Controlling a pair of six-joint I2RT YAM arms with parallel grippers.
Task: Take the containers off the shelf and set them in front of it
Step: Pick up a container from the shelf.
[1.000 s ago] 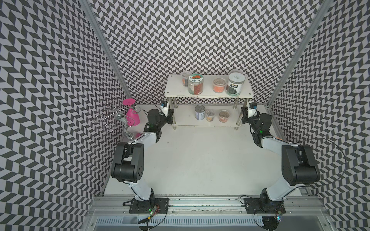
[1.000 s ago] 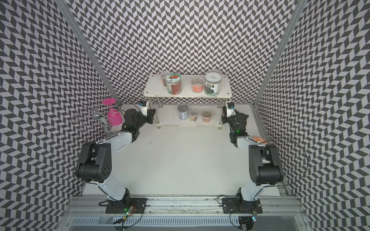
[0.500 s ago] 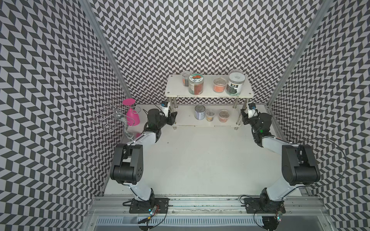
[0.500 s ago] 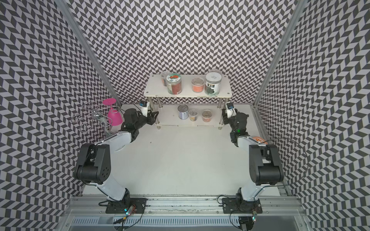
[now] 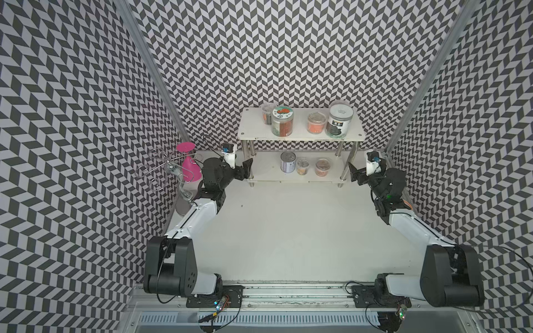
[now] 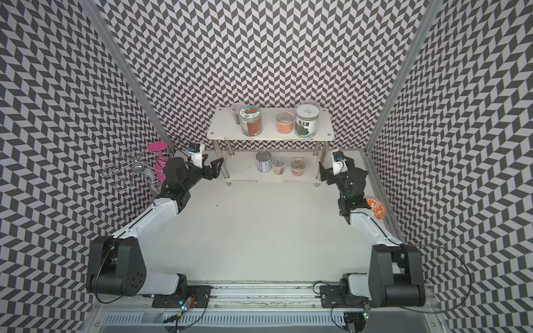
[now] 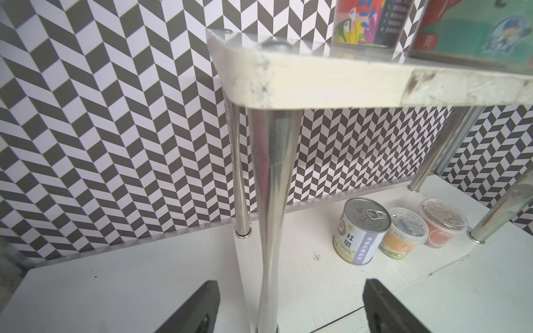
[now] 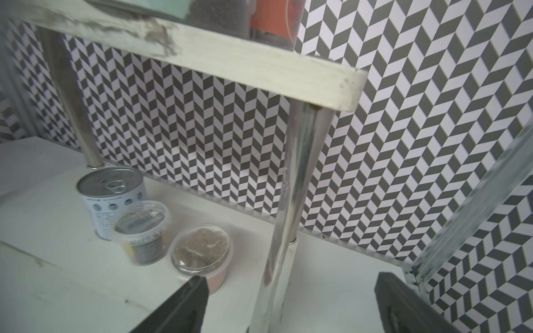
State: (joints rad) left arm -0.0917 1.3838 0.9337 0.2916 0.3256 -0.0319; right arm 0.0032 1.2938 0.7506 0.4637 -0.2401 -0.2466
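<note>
Shelf (image 5: 300, 134) stands at 12 o'clock on the table (image 5: 288, 230), with every visible container on its tiers. Left gripper (image 5: 246, 170) sits at the shelf's 8 o'clock corner and right gripper (image 5: 354, 173) at its 4 o'clock corner. Each is released, its jaws spread to either side of a chrome front leg (image 7: 271, 201) without contact, holding nothing. Upper tier: white-lidded jar (image 5: 337, 122), teal-orange-lidded jar (image 5: 282, 124), orange-filled tub (image 5: 316, 123), small clear tub (image 5: 266, 114). Lower tier: silver can (image 5: 287, 162) at 3 o'clock from the left gripper, well apart from it; then two clear tubs (image 5: 302, 166), the outer one (image 5: 322, 167) at 9 o'clock from the right gripper
</note>
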